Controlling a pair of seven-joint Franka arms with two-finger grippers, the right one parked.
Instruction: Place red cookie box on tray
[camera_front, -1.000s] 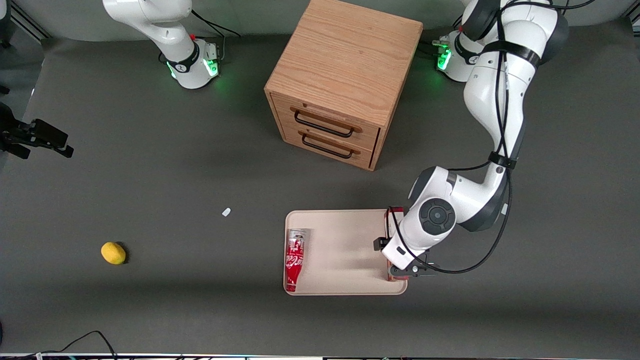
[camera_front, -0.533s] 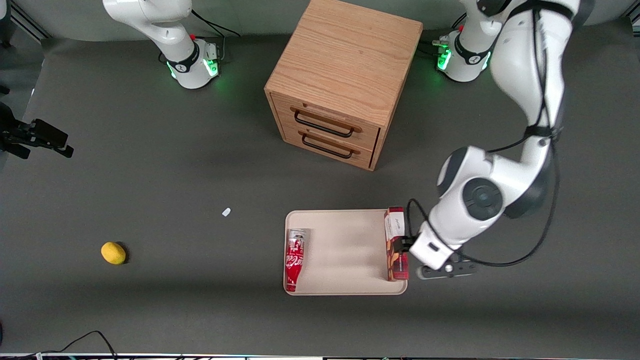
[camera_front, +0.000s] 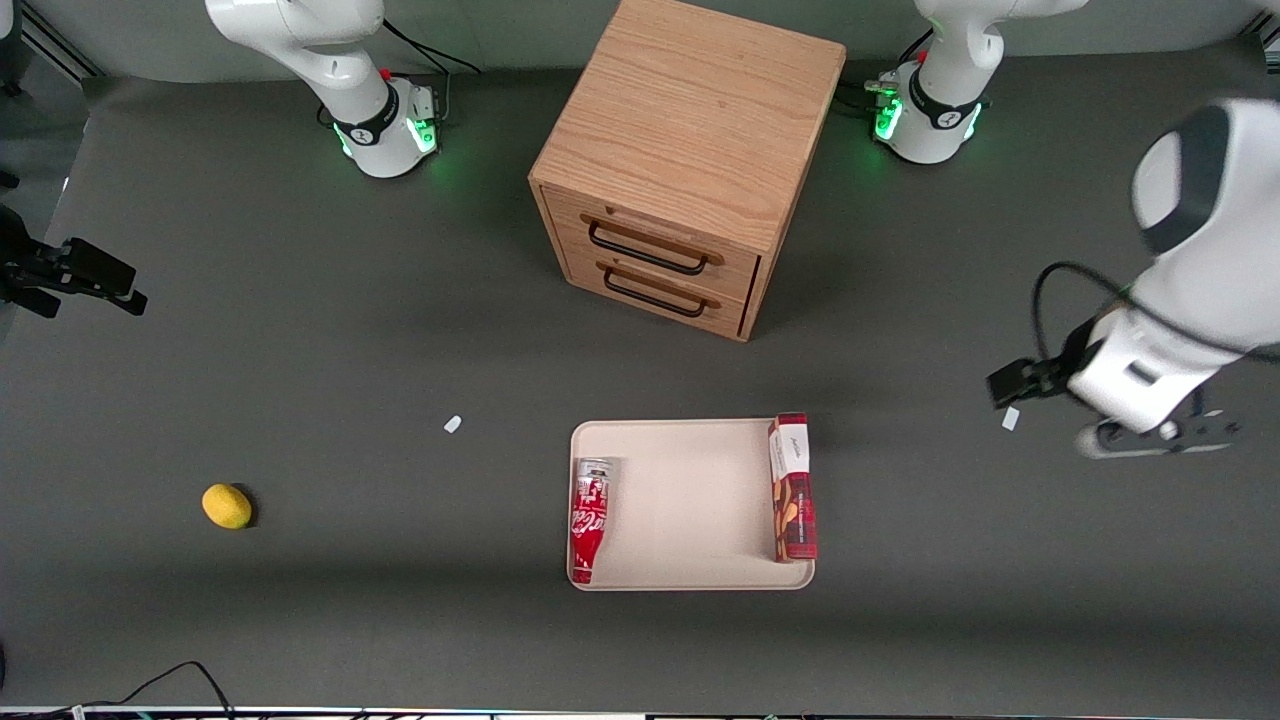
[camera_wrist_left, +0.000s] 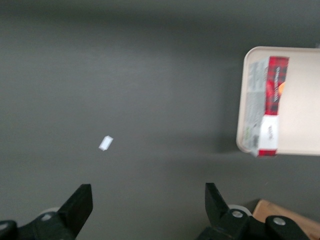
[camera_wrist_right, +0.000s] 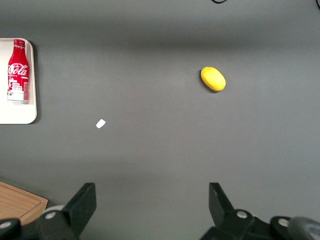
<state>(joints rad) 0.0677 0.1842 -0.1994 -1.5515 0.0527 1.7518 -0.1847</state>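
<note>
End effector (camera_wrist_left: 145, 207) is up over bare surface (camera_front: 300, 350) toward the working arm's end, well apart from the tray (camera_front: 690, 570), fingers (camera_wrist_left: 77, 205) spread wide with nothing between them. From the wrist camera I see both finger tips, gray mat under them, and a small white scrap (camera_wrist_left: 105, 143) lying on the mat. In the front view the end effector itself is blurred, so I'm placing it only by the wrist housing near the frame edge. Red cookie box (camera_front: 791, 487) is standing on its long narrow side on the tray, along the short rim on the working arm's side, long axis running toward and away from the front camera, white end panel at the end farther from the front camera. It sits right at that rim; I can't tell whether its edge rests on the rim or just inside. Soda bottle-can (camera_front: 589, 518) lies on its side along the tray's rim on the parked arm's side, apart from the box with bare tray floor between them. Wooden two-drawer cabinet (camera_front: 690, 150) stands farther from the front camera than the tray, both drawers closed. Lemon (camera_front: 227, 505) sits toward the parked arm's end, with another white scrap (camera_front: 453, 424) between it and the tray.
</note>
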